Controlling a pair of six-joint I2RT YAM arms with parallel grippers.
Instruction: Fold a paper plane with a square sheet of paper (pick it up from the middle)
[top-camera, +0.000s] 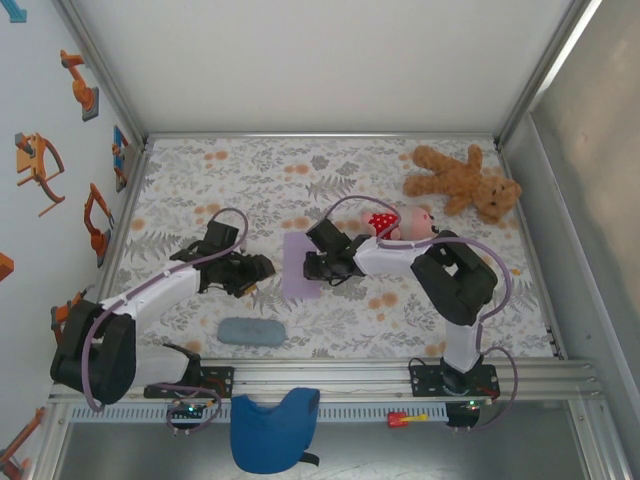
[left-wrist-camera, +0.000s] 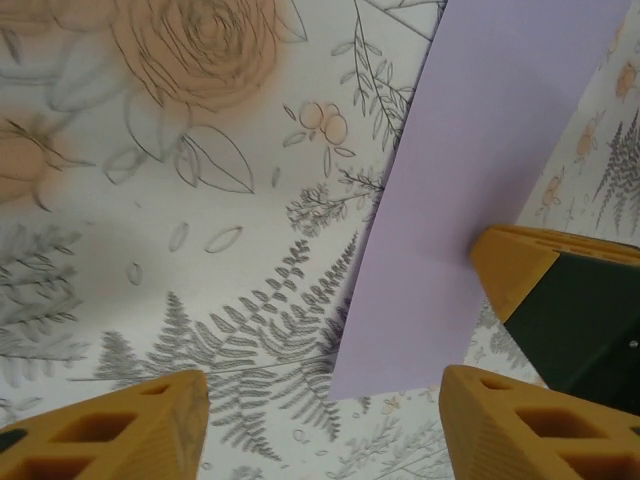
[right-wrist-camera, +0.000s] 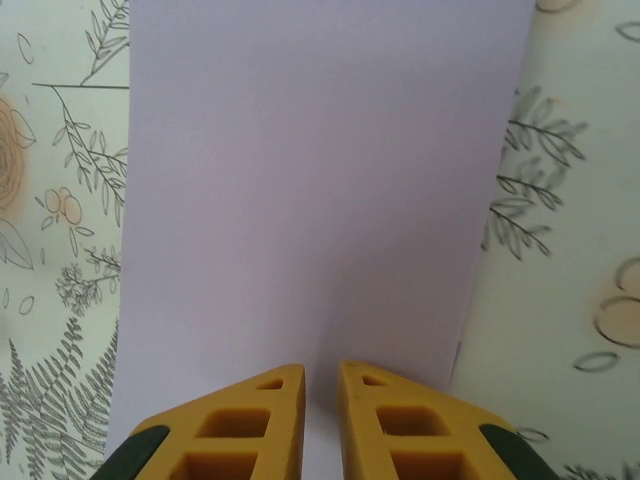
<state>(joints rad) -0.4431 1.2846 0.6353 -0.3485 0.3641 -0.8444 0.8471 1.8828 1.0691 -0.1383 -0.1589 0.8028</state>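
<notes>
The square sheet of paper (top-camera: 297, 255) lies flat on the floral table as a pale lavender oblong, near the middle. In the right wrist view the paper (right-wrist-camera: 320, 200) stretches away from my right gripper (right-wrist-camera: 321, 372), whose jaws stand almost together over its near edge with nothing seen between them. My right gripper (top-camera: 312, 268) sits on the sheet's right side. My left gripper (top-camera: 258, 268) is open just left of the sheet. In the left wrist view the paper's corner (left-wrist-camera: 450, 250) lies ahead of my left gripper (left-wrist-camera: 325, 420), between its spread fingers, untouched.
A brown teddy bear (top-camera: 463, 180) lies at the back right, and a small doll with a red dotted piece (top-camera: 400, 222) sits beside the right arm. A grey-blue oblong pad (top-camera: 251, 332) rests near the front. A blue cloth piece (top-camera: 272, 428) hangs below the front rail.
</notes>
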